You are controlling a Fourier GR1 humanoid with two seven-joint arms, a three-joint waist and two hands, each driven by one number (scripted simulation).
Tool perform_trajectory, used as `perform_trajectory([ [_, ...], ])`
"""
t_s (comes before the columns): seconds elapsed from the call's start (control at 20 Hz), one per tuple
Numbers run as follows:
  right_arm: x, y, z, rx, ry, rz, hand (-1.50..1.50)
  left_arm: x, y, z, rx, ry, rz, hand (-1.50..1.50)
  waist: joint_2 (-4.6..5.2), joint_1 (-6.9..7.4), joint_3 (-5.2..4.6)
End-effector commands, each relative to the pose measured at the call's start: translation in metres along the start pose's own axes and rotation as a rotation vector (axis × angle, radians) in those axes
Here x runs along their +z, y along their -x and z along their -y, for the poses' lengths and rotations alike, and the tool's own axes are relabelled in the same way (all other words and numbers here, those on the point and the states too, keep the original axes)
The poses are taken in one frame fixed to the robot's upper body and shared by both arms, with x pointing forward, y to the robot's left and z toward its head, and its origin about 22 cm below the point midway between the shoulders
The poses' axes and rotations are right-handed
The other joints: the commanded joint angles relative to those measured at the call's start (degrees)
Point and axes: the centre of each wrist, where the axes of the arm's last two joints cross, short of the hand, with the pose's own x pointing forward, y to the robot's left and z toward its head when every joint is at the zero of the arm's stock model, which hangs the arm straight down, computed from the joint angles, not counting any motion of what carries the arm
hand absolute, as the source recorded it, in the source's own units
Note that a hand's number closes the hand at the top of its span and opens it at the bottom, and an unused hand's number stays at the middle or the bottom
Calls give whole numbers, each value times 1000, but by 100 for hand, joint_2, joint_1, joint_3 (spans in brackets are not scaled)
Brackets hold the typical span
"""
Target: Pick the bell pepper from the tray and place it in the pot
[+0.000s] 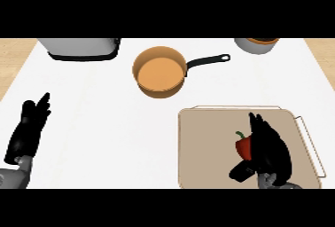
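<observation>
Head view of the counter. The right hand lies over the beige tray, and the red bell pepper sits on the tray pressed against the hand's left edge, its green stem pointing up and away from the hand. The fingers stretch forward past the pepper and the thumb juts out to the left just below it; whether they are curled round the pepper or only lying alongside it cannot be told, since the dark hand hides the contact. The left hand rests open, fingers up, near the view's left edge, well apart from everything else.

The orange pot, with a black handle running off to its right, stands ahead and to the left of the right hand, beyond the tray's far rim.

Likely hazards, as a judgement:
1. The pepper appears to be caught on 1 side only. If the hand lifts before the thumb and fingers bracket it, the rounded, glossy body could roll leftward out of reach across the tray.
2. A low carry toward the pot could snag the tray's raised rim or its wire handle, which lies to the right of the hand, and drag the tray.
3. The pot's handle points right and slightly away toward the far edge; brushing it could turn the pot.

A grey appliance and a grey container stand at the far edge. No brand, label or writing can be read on any item.
</observation>
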Motion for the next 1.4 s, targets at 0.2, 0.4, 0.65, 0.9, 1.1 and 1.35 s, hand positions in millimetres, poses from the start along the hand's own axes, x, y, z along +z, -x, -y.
perform_trajectory([
  [0.2,-18,-6,-16,49,-35,-135,-150,11,-12,6,6,-1,0,0,-4,25,2],
  [0.4,-34,15,-13,46,-81,-133,-150,-1,-9,23,-7,-15,-9,0,5,-20,1],
  [0.65,-36,-5,-22,33,-94,-136,-150,2,-10,3,-6,-4,-3,0,0,-2,0],
  [0.9,-37,10,-23,1,-87,-138,-150,10,-6,-8,2,8,-12,0,-5,2,1],
  [1.1,-63,6,-20,-9,-94,-145,-150,15,-6,-6,-1,-15,-6,0,-3,26,2],
  [1.35,-64,1,-34,-8,-108,-147,-150,-2,5,-5,11,9,-3,0,2,6,0],
])
